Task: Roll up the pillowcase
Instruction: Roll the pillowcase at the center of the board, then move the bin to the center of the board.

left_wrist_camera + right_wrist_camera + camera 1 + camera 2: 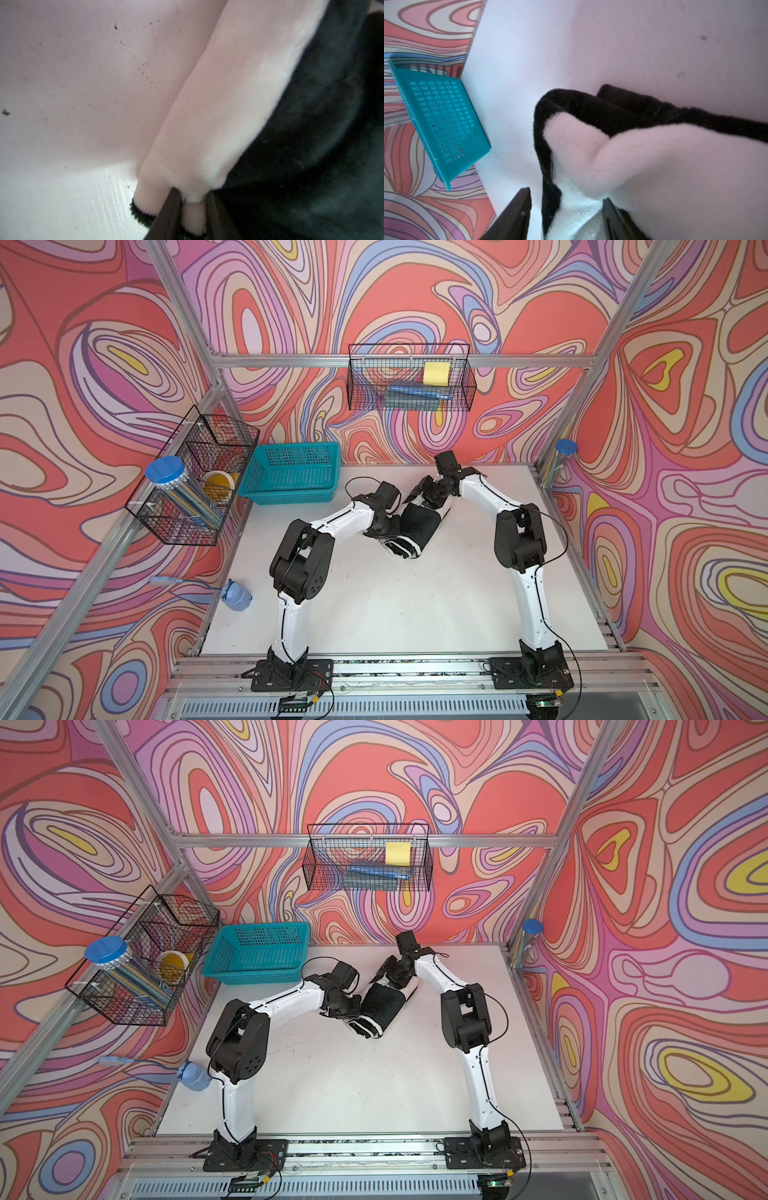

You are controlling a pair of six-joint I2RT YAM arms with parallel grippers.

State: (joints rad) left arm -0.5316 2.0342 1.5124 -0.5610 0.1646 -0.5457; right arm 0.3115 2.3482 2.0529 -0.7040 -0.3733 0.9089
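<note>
The black-and-white plush pillowcase (417, 524) lies as a thick roll in the middle of the white counter (395, 605). Toward its nearer end the left hand (192, 194) pinches a white fold; that pinch needs to be firm so the layers cannot spring open. Farther on, the right hand (566, 194) stands spread astride the roll's slack end, and should gather those loose black edges before closing.

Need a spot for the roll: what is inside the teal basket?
Inside the teal basket, both top views show only its bare perforated floor; its near wall covers a strip of floor behind it.
</note>
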